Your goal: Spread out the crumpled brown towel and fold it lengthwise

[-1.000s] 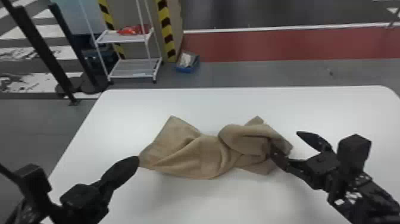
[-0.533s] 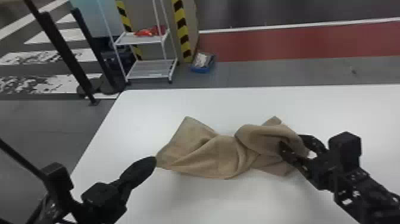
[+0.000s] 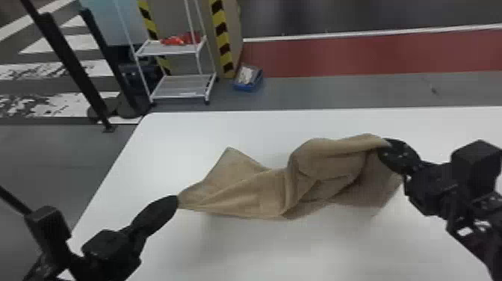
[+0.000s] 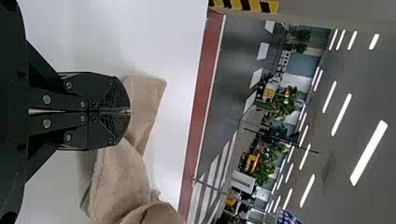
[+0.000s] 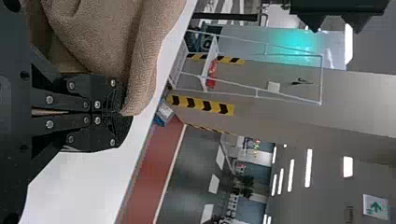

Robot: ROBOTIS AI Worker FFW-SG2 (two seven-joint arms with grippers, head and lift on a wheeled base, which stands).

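So we've got the right gripper [image 5: 125,113] pressed together on an edge of the brown towel [image 3: 257,190], and the left gripper [image 4: 126,112] is nipped shut on the corner at the other end. The towel's strung out between them over the white desk [image 3: 336,254], twisted and bunched in the middle, with a big rolled fold nearer the right gripper and a loose corner poking up on the left side. Past the desk there's just a wheeled rack [image 3: 179,87] on the floor, nothing we need

We'd call this the spreading step, pretty early on, no lengthwise fold yet. Next we'd want both grips kept firm, then lift and ease them apart so that middle roll drops open. Pull too hard and the small pinch on the left might slip, so gently does it
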